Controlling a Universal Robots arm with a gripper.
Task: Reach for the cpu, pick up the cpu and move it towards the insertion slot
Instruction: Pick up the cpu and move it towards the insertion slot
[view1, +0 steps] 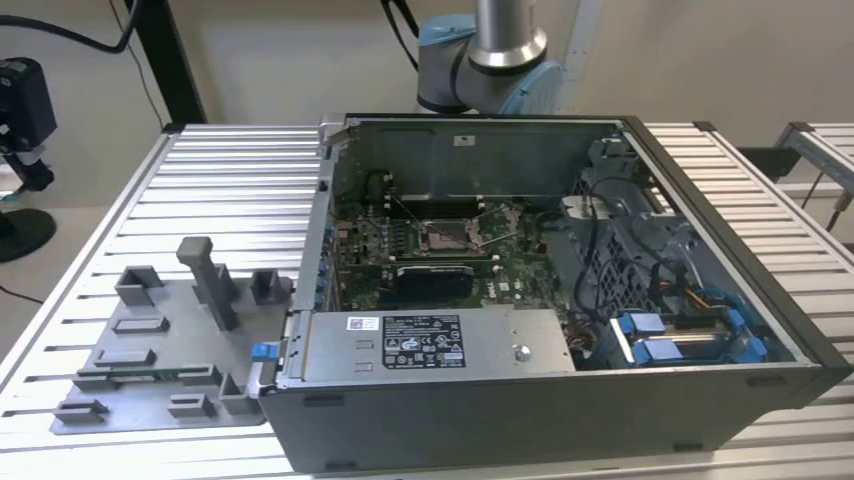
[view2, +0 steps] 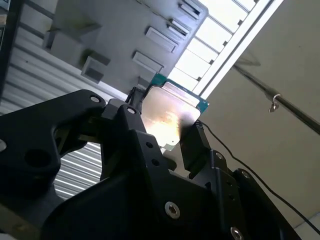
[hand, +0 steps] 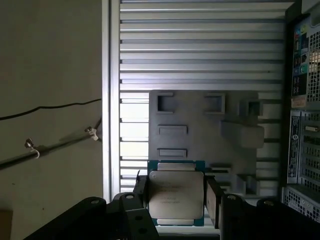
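In both wrist views the cpu (hand: 176, 192) (view2: 169, 111), a thin square plate with a silvery top and a green rim, sits between the black fingers (hand: 141, 194) of my gripper (hand: 177, 200) (view2: 162, 125), which is shut on it. The cpu hangs well above the grey fixture plate (hand: 200, 132), over the plate's edge. In the exterior view the insertion slot (view1: 445, 235) is a square silver-framed socket with a dark centre on the motherboard inside the open computer case (view1: 561, 400).
The grey fixture plate (view1: 160, 345) with upright blocks lies on the slatted metal table (view1: 227, 170), at the exterior view's left of the case. Cables, drive bays (view1: 667, 335) and a power supply (view1: 427, 345) crowd the case. The arm's base (view1: 483, 60) stands behind it.
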